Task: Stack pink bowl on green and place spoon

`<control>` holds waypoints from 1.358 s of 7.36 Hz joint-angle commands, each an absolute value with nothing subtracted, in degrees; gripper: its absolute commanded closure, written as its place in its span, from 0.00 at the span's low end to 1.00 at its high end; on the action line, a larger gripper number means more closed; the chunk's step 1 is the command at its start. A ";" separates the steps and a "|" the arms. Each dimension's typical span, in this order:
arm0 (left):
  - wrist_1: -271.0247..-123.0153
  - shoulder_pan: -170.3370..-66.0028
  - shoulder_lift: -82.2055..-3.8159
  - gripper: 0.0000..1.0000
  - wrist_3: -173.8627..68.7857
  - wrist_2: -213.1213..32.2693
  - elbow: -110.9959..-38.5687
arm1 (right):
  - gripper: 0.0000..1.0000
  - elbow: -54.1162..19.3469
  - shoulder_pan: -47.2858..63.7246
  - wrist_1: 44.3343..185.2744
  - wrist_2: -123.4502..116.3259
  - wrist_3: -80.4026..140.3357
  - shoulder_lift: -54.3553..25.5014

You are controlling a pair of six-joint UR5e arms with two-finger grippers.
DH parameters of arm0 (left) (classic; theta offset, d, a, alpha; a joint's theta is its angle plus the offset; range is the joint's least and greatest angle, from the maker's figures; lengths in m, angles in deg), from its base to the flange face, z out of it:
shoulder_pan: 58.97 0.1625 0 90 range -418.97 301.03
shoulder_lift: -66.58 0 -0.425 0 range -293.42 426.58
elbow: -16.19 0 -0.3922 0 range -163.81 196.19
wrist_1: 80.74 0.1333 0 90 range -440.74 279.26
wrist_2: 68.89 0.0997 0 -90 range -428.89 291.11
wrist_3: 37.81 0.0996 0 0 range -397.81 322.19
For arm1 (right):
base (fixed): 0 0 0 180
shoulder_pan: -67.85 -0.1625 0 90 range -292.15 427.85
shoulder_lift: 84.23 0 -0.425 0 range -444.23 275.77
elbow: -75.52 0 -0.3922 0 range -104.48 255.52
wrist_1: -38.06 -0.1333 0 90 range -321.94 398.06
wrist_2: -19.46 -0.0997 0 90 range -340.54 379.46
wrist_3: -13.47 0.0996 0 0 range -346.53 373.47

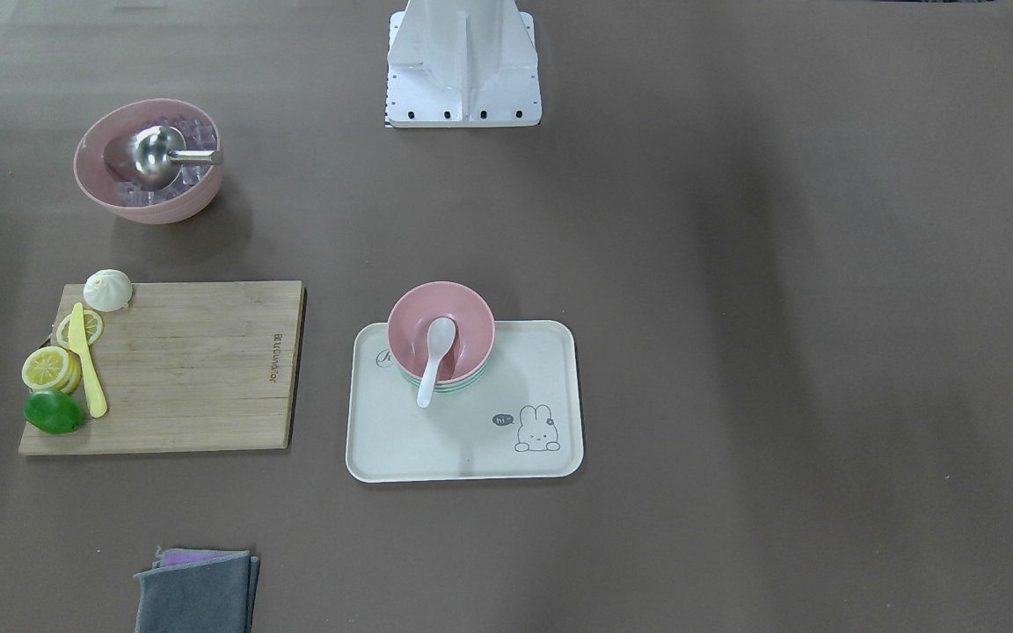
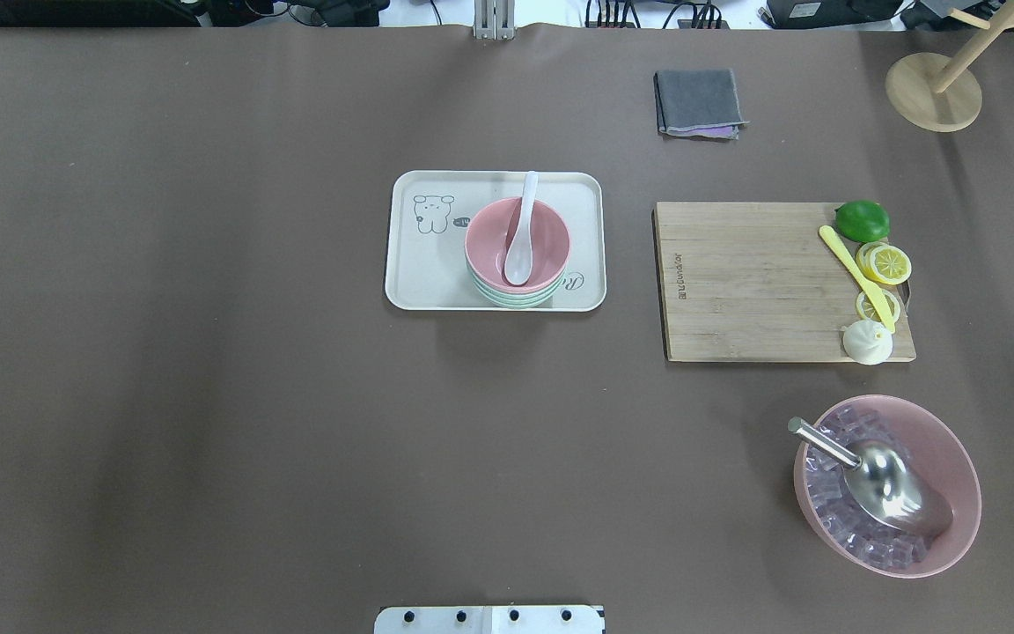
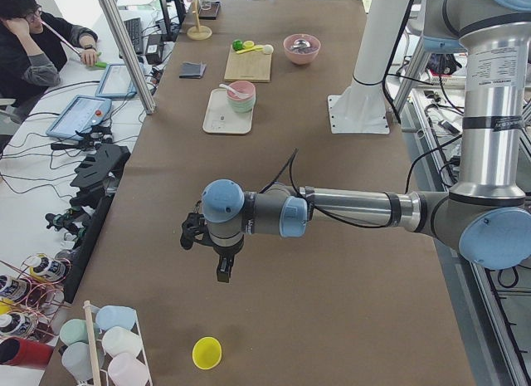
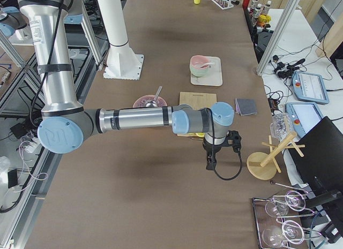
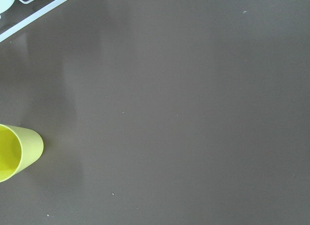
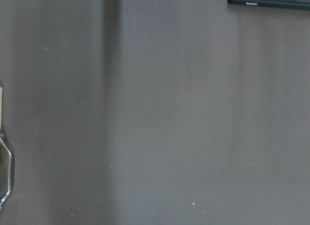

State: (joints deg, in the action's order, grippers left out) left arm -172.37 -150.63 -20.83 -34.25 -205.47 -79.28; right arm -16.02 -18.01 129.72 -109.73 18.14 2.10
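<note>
The pink bowl (image 2: 489, 239) sits nested on the green bowl (image 2: 507, 298), whose mint rim shows just beneath it. The stack stands on the cream tray (image 2: 419, 277), toward the tray's 4 o'clock part in the overhead view, with the printed rabbit at the tray's 10 o'clock. The white spoon (image 2: 523, 231) lies with its scoop end inside the pink bowl and its handle leaning over the rim toward 12 o'clock.

At 3 o'clock from the tray lies a wooden cutting board (image 2: 753, 282). Along its far right edge are a lime (image 2: 862, 220), lemon slices (image 2: 885, 262), a yellow knife (image 2: 855, 275) and a white bun (image 2: 867, 342). At 5 o'clock from the board stands a larger pink bowl of ice cubes (image 2: 960, 467) holding a metal scoop (image 2: 899, 493). A folded grey cloth (image 2: 699, 101) lies at 12 o'clock from the board.

Both arms are well away from the tray. The left gripper (image 3: 224, 271) hangs over bare table, with a yellow cup (image 3: 207, 353) at its 6 o'clock in the left side view. The right gripper (image 4: 210, 162) hangs near a wooden stand (image 4: 262, 164), which is at its 3 o'clock in the right side view. Whether either gripper's fingers are spread or closed cannot be told.
</note>
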 commanded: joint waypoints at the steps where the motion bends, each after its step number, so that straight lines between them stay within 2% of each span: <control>1: -171.45 -151.08 -20.69 0.02 -34.47 -205.47 -80.13 | 0.00 -24.73 -18.90 129.73 -109.56 18.03 11.80; 5: -172.32 -151.17 -18.59 0.02 -34.20 -205.47 -84.26 | 0.00 -25.82 -18.90 129.29 -109.74 18.74 13.15; 10: -172.50 -151.08 -18.49 0.02 -34.29 -205.30 -83.48 | 0.00 -25.90 -18.81 129.20 -111.93 18.74 12.71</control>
